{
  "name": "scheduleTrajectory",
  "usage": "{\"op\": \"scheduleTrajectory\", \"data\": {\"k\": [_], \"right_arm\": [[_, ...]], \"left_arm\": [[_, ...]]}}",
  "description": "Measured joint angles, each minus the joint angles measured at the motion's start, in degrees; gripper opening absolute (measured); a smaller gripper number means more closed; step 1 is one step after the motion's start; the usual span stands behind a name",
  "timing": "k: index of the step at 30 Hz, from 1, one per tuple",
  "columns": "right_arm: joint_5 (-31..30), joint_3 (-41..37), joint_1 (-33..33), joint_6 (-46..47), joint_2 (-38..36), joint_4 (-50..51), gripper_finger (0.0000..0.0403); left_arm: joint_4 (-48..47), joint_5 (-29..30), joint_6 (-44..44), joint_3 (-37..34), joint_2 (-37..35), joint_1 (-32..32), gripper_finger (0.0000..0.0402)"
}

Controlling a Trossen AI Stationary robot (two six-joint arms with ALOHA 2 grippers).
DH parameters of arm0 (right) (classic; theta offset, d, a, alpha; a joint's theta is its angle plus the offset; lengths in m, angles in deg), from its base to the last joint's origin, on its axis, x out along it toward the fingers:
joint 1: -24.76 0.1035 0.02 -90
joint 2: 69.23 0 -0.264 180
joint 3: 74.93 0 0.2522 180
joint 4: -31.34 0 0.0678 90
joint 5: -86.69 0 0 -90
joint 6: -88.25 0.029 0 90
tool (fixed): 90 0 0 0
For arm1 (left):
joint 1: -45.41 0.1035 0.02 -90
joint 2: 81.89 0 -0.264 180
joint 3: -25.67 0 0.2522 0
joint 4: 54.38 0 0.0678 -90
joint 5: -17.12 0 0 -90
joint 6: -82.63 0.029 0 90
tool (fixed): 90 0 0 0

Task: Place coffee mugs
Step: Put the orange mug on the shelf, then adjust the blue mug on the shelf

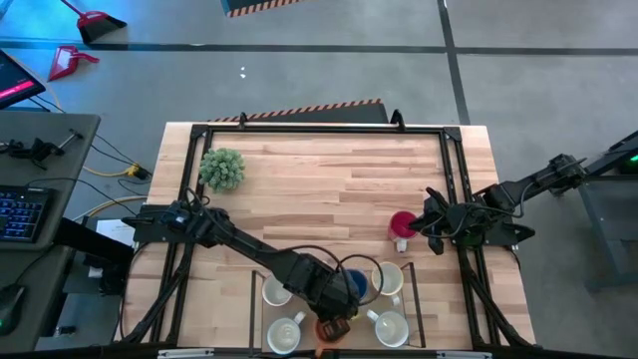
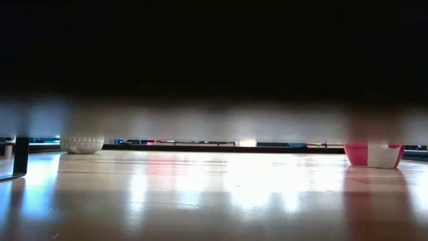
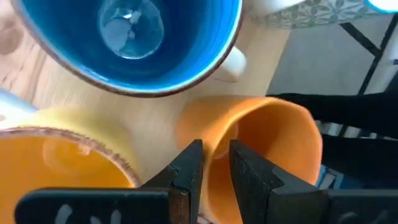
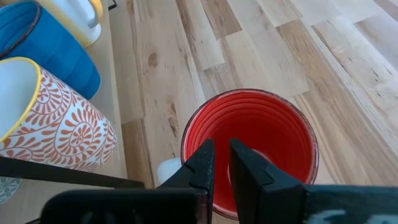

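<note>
The left gripper (image 3: 214, 165) is at the front edge of the wooden table (image 1: 329, 179), fingers part open over an upright orange ceramic mug (image 3: 261, 149) beside a round blue-glazed mug (image 3: 130, 43) and another orange mug (image 3: 56, 162). The right gripper (image 4: 222, 163) is near the table's right edge, its fingers nearly shut above an upright red ceramic mug (image 4: 249, 143). Four white mugs (image 1: 389, 327) cluster at the front edge, and a bushy green potted plant (image 1: 221, 169) stands near the far left corner.

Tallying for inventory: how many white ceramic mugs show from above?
4: white ceramic mugs near the table's front edge, at and. The left arm may hide others.
</note>
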Motion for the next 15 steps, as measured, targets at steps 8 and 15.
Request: {"op": "scheduleTrajectory", "data": {"k": [8,15], "right_arm": [[-0.02,-0.01,0.02,0.02,0.02,0.61,0.0024],[0.6,-0.02,-0.01,0.04,0.02,0.88,0.0024]], "left_arm": [[-1.11,2.31,0.03,-0.07,-3.33,0.16,0.0067],[-0.61,7.56,3.47,-0.09,-6.32,0.14,0.0067]]}}
